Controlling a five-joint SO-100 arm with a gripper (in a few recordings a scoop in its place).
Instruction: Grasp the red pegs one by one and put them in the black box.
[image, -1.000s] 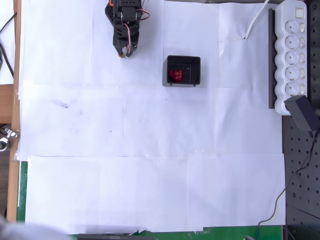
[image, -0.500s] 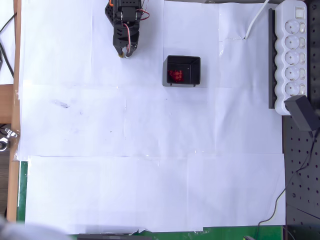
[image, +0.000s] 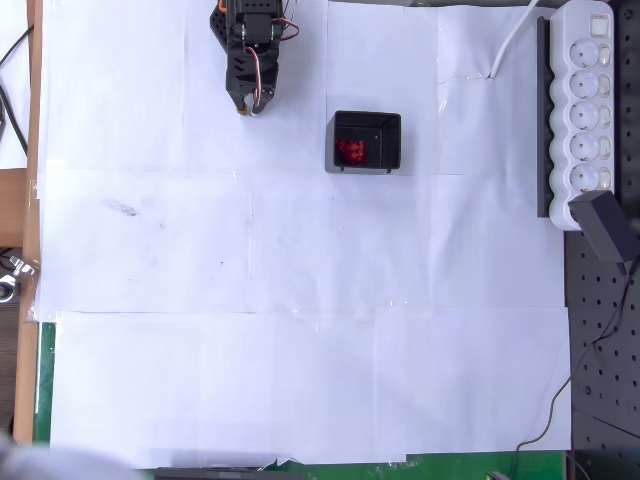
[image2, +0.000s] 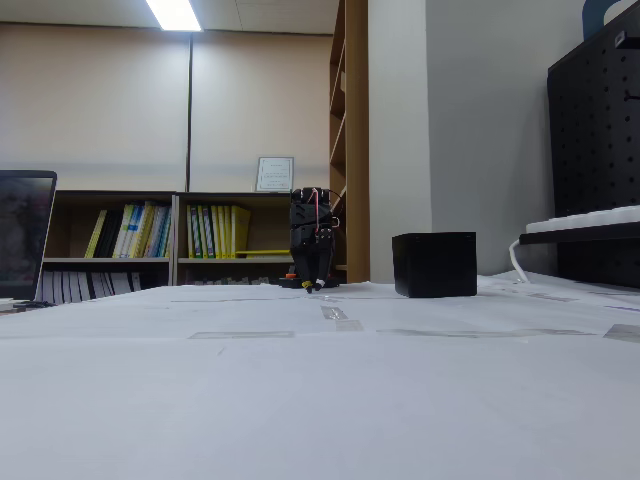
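Folded back at the top of the overhead view, the gripper (image: 248, 105) points down at the white paper-covered table (image: 300, 300), fingertips together and holding nothing. To its right, well apart, sits the black box (image: 388, 140) with the red pegs (image: 351, 151) clustered inside. A white power strip (image: 588, 100) lies at the far right edge.
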